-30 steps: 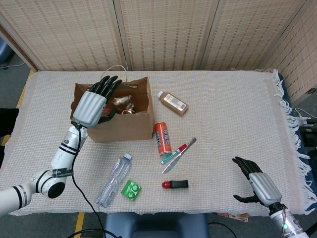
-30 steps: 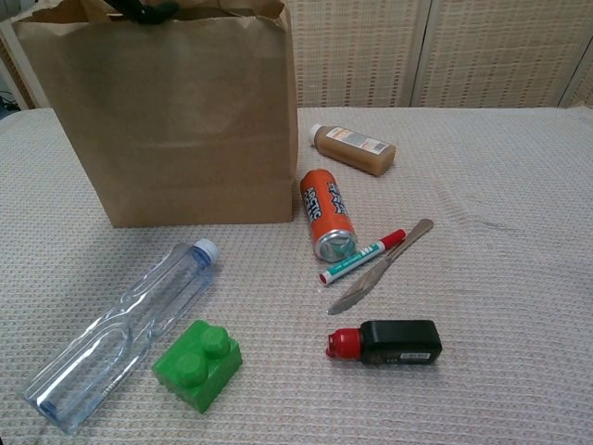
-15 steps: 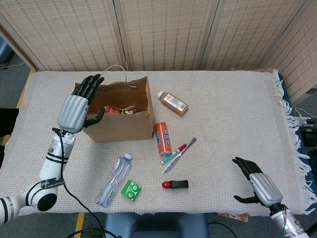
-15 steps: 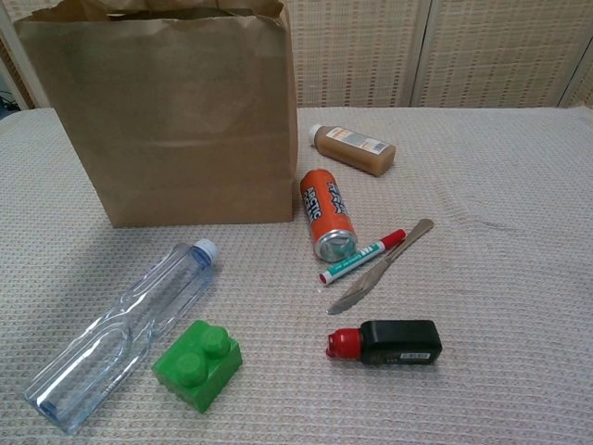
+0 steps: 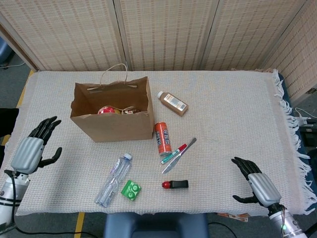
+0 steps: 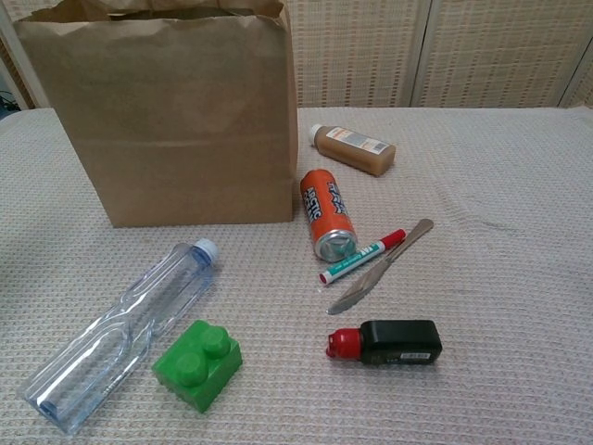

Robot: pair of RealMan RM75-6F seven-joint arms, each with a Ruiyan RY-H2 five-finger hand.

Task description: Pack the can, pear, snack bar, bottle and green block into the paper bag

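Observation:
The brown paper bag (image 5: 113,121) (image 6: 167,130) stands upright at the table's left, with reddish and shiny items inside. An orange can (image 5: 162,138) (image 6: 327,216) lies on its side just right of the bag. A clear plastic bottle (image 5: 113,180) (image 6: 125,332) lies in front of the bag, and the green block (image 5: 131,190) (image 6: 197,363) sits beside its base. My left hand (image 5: 33,150) hovers open at the table's left edge, far from the bag. My right hand (image 5: 256,182) hovers open near the front right edge, holding nothing.
A small brown bottle (image 5: 173,103) (image 6: 353,148) lies behind the can. A red-capped marker (image 5: 173,153) (image 6: 362,256) and a butter knife (image 5: 179,155) (image 6: 380,266) lie right of the can. A black item with a red cap (image 5: 175,184) (image 6: 384,342) lies near the front.
My left hand has withdrawn from over the bag's opening, swinging left and down to the table's left edge. The right hand and the objects have stayed put.

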